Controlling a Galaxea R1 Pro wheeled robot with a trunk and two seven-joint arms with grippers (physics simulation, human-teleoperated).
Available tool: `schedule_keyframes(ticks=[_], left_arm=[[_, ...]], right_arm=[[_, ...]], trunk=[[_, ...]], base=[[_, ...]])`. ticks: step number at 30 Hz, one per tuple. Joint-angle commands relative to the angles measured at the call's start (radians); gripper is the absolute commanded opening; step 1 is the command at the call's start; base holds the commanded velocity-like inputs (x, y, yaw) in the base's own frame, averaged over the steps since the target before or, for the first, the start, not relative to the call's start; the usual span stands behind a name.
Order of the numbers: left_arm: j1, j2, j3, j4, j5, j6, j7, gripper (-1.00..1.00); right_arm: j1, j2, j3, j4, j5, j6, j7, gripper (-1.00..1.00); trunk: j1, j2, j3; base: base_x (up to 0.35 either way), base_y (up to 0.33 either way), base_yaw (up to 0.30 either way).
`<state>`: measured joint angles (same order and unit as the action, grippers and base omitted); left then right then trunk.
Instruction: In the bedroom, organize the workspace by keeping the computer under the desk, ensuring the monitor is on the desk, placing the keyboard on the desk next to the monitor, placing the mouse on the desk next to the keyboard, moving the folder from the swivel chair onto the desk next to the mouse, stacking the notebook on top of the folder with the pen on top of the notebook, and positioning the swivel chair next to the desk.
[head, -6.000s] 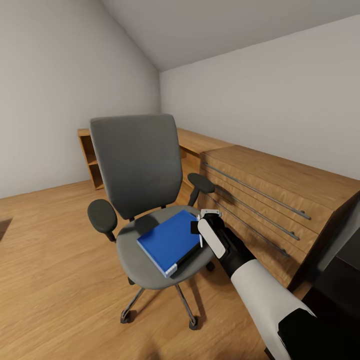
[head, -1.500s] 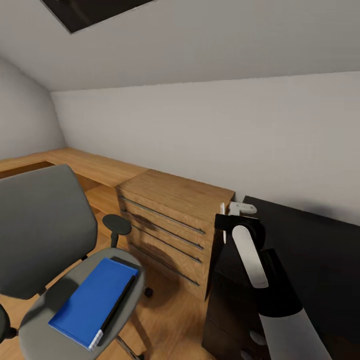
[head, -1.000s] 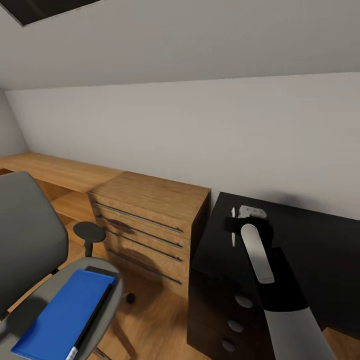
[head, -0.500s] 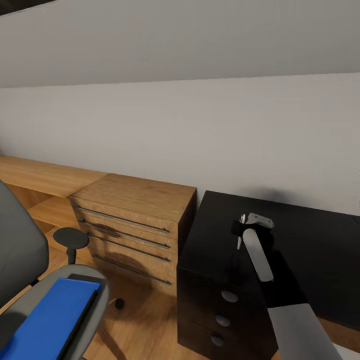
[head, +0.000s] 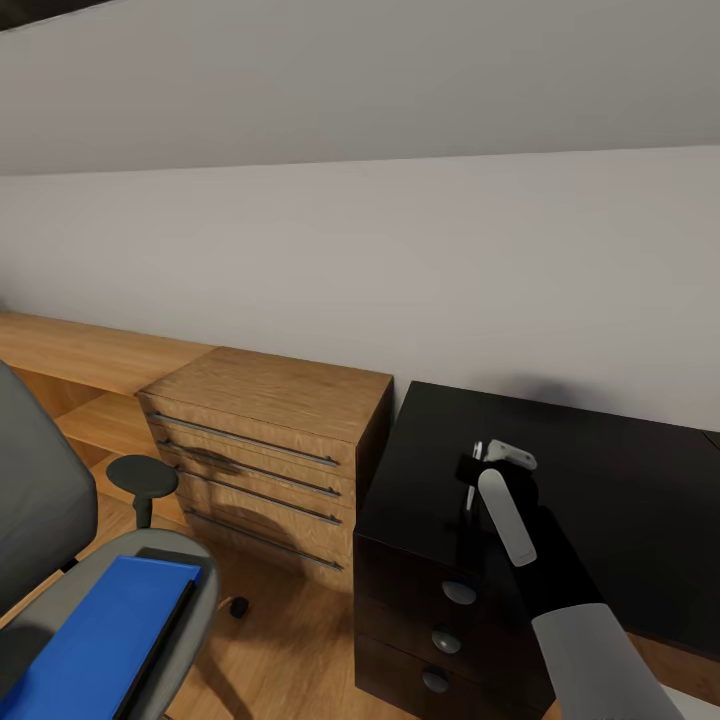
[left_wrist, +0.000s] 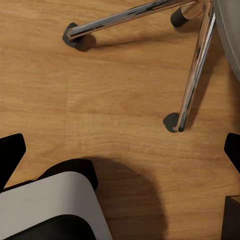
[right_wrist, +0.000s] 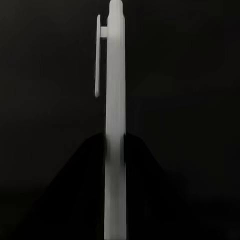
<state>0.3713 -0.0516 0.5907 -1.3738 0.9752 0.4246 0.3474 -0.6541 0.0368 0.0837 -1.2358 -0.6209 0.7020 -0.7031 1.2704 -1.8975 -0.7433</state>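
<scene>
The right gripper (head: 492, 462) is clamped on the pen (head: 473, 480), which hangs upright over the desk (head: 620, 470) near its left end, above the drawer unit (head: 445, 625) with round silver knobs. A light-wood dresser (head: 270, 440) stands just beside that end, against the wall. The swivel chair (head: 40, 540) stands well apart, the folder (head: 95, 640) lying on its seat with the dark notebook (head: 165, 625) along its edge. The left gripper's (left_wrist: 120, 150) dark fingertips (left_wrist: 10, 152) stand spread wide over the wooden floor (left_wrist: 100, 75), beside the chair's chrome legs.
</scene>
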Motion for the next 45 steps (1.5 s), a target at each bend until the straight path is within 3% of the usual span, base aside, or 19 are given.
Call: schedule_keyframes(ticks=[1, 8, 9, 25, 29, 38, 41, 45], left_arm=[[0.0, -0.001, 0.001, -0.002, 0.01, 0.003, 0.007, 1.0], [0.0, 0.0, 0.001, -0.002, 0.01, 0.003, 0.007, 1.0], [0.0, 0.0, 0.001, -0.002, 0.011, 0.003, 0.007, 1.0], [0.0, -0.001, 0.0, -0.003, 0.011, 0.003, 0.007, 1.0], [0.0, -0.002, 0.0, -0.002, 0.012, 0.003, 0.006, 1.0], [0.0, -0.001, -0.001, -0.003, 0.013, 0.003, 0.005, 1.0], [0.0, -0.001, -0.001, -0.004, 0.013, 0.003, 0.005, 1.0], [0.0, -0.002, -0.001, -0.004, 0.013, 0.003, 0.005, 1.0]], right_arm=[[-0.001, -0.001, 0.001, 0.0, -0.011, 0.0, -0.008, -1.0], [-0.001, -0.004, 0.0, 0.005, -0.012, -0.001, -0.006, -1.0], [-0.001, -0.004, 0.0, 0.005, -0.012, -0.001, -0.006, 1.0], [-0.001, -0.004, 0.001, -0.02, -0.011, 0.0, -0.006, 1.0], [0.005, -0.005, 0.002, -0.1, -0.011, 0.009, -0.007, 1.0], [0.076, -0.002, 0.007, -0.316, -0.013, 0.075, -0.01, 1.0], [0.085, 0.0, 0.036, -0.339, -0.014, 0.095, -0.009, 1.0], [0.094, -0.001, 0.146, -0.349, -0.013, 0.103, -0.01, 1.0]], trunk=[[0.0, 0.0, -0.001], [0.0, 0.0, -0.001], [0.0, 0.0, -0.001], [0.0, 0.0, -0.001], [0.0, 0.0, -0.001], [0.0, 0.0, -0.001], [0.0, 0.0, -0.001], [0.0, 0.0, -0.001]], base=[[0.0, 0.0, 0.0], [0.0, 0.0, 0.0], [0.0, 0.0, 0.0], [0.0, 0.0, 0.0], [-0.07, 0.0, 0.0], [-0.224, 0.0, 0.0], [-0.282, 0.0, 0.0], [-0.297, 0.0, 0.0]])
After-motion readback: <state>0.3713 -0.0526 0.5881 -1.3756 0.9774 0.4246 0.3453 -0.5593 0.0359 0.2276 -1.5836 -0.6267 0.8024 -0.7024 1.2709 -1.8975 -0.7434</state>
